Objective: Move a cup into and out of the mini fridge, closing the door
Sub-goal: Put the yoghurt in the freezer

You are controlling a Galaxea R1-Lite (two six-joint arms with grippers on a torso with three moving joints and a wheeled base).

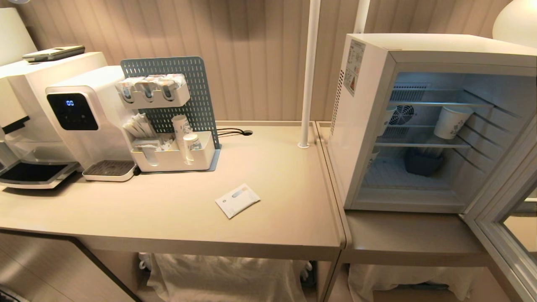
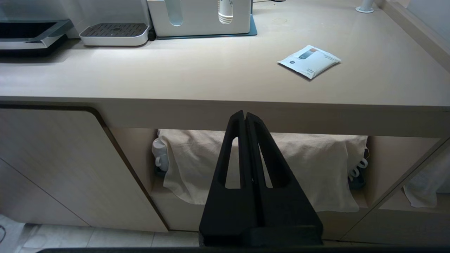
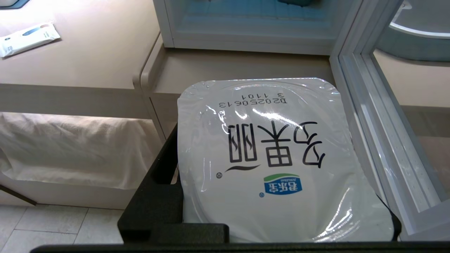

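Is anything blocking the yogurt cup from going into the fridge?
Nothing visible does. The right gripper holds the cup low before the mini fridge; its door is swung open.

Warm, even light; glare on foil.

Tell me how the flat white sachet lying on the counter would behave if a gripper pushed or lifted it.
The sachet lies flat and thin on the counter, so it would probably slide rather than roll or tip. Its slightly puffed, soft look suggests it is light and would flex when pinched. Lying so low, its edge may be hard to catch.
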